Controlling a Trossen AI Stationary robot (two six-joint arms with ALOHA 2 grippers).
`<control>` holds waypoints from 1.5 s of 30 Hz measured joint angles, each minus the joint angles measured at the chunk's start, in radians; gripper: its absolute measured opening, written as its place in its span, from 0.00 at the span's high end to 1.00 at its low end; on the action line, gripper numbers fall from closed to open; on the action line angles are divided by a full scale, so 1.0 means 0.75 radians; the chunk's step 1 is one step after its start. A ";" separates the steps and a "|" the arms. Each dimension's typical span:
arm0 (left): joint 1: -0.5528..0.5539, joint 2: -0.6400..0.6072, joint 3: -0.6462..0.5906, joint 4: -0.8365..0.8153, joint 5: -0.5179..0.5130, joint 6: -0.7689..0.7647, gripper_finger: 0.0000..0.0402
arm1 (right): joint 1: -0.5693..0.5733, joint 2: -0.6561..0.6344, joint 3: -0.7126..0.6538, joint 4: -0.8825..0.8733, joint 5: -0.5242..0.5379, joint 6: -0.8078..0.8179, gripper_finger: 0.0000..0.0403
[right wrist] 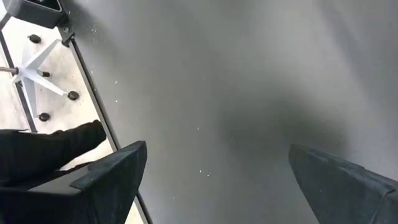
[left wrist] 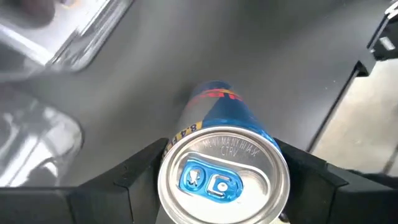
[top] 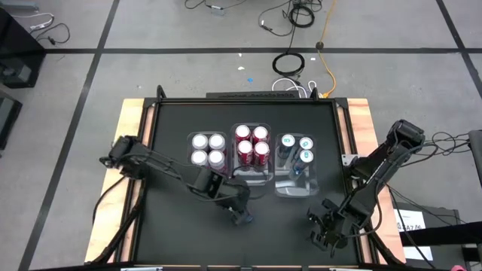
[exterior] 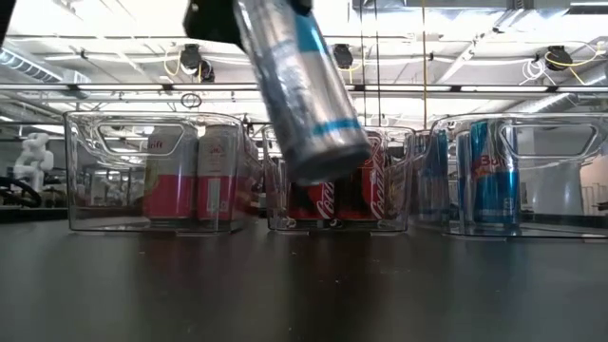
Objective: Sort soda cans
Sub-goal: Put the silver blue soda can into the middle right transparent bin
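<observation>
A silver and blue soda can hangs tilted above the table near its front middle, with my left gripper shut on it. Its round silver top with a blue tab fills the left wrist view. Three clear bins stand side by side at the table's middle. The left bin holds white and pink cans. The middle bin holds red cans. The right bin holds blue cans. My right gripper hovers open over bare table at the front right, with nothing between its fingers. My left gripper pinches the can's upper wall just below the top rim between its two fingers, one on each side. The fingers slant down from above. The can hangs below them, tilted, its bottom end clear of the table.
The black table top lies bare in front of the bins. Wooden strips run along its left and right edges. An office chair's base stands on the floor past the table's edge, seen in the right wrist view.
</observation>
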 joint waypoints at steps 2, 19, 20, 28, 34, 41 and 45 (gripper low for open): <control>0.002 0.062 0.075 -0.030 0.000 0.043 0.35 | 0.007 0.000 0.000 0.002 0.006 0.015 0.05; -0.011 0.370 0.438 -0.373 -0.019 0.183 0.35 | 0.007 -0.002 0.002 -0.001 0.018 0.018 0.05; -0.011 0.373 0.439 -0.373 -0.019 0.184 0.35 | 0.007 -0.002 0.002 -0.001 0.019 0.018 0.05; -0.006 0.372 0.439 -0.317 0.003 0.183 0.35 | 0.007 -0.002 0.003 0.000 0.018 0.024 0.05; -0.007 0.372 0.437 -0.257 0.057 0.116 0.35 | 0.007 -0.002 0.003 0.013 0.018 0.027 0.05; 0.009 0.372 0.437 -0.221 0.063 0.112 0.28 | 0.007 -0.002 0.003 0.027 0.018 0.028 0.05; 0.026 0.370 0.437 -0.220 0.063 0.111 0.25 | 0.007 -0.002 0.004 0.032 0.018 0.028 0.05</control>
